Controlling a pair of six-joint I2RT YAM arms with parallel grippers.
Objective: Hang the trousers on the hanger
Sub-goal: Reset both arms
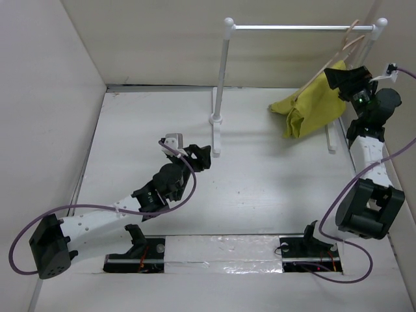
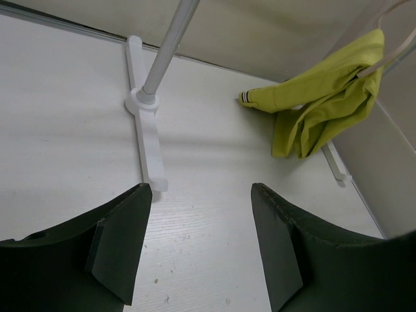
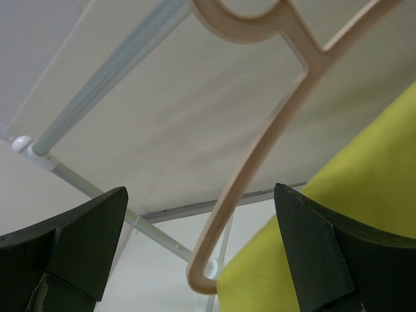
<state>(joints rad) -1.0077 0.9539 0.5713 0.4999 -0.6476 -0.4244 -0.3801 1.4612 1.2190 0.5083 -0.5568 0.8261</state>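
From where I stand the pale desk [image 1: 260,195] fills most of the box, with the white rail stand [image 1: 299,27] across its far side. The yellow-green trousers [image 1: 311,107] are at the far right, draped over the hanger [image 3: 257,166], whose hook sits over the right end of the rail. The cloth hangs in a bunched fold with a striped waistband end poking out to the left, and I cannot tell whether its lowest edge touches the desk. The right end effector [image 3: 201,214] is up beside the hanger, just right of the cloth, fingers spread wide and empty. The hanger's arm crosses the gap in its own camera's view, but neither finger touches it. The left end effector [image 2: 201,195] hovers low over the middle of the desk near the stand's left post, only part open and empty, well apart from the garment. To my eye the hanging looks done and this is the letting-go stage. The next move calls for the right arm to back off toward the near side without snagging the hook or dragging the cloth. The trousers sit lopsided, and a nudge could slide them off.
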